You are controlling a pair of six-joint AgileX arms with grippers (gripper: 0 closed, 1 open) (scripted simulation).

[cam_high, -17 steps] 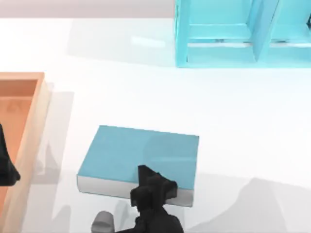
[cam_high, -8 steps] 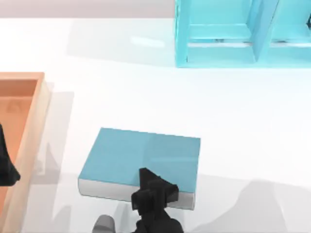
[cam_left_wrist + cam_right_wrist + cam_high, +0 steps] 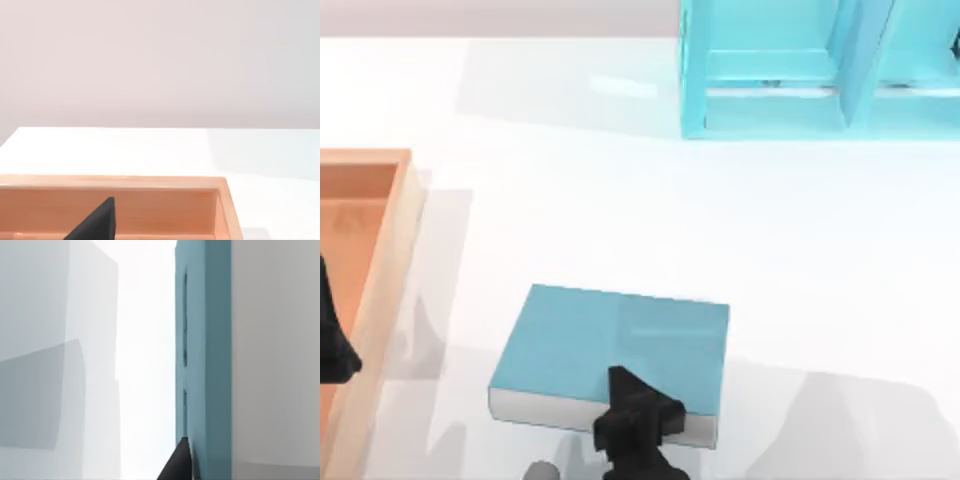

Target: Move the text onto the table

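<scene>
The text, a thick teal-blue book with pale page edges, lies flat near the front middle of the white table. My right gripper is shut on the book's front edge, one dark finger on top of the cover. In the right wrist view the teal cover runs close past a dark fingertip. A shadow spreads to the book's left, and I cannot tell whether the book touches the table. My left gripper is parked at the left edge, over the tray.
An orange-brown wooden tray lies along the left side; its rim also crosses the left wrist view. A light cyan shelf unit stands at the back right. Bare white surface lies between the shelf and the book.
The book and my right gripper have moved toward the table's front edge, and the book looks slightly smaller, as if lower. The left arm has stayed still.
</scene>
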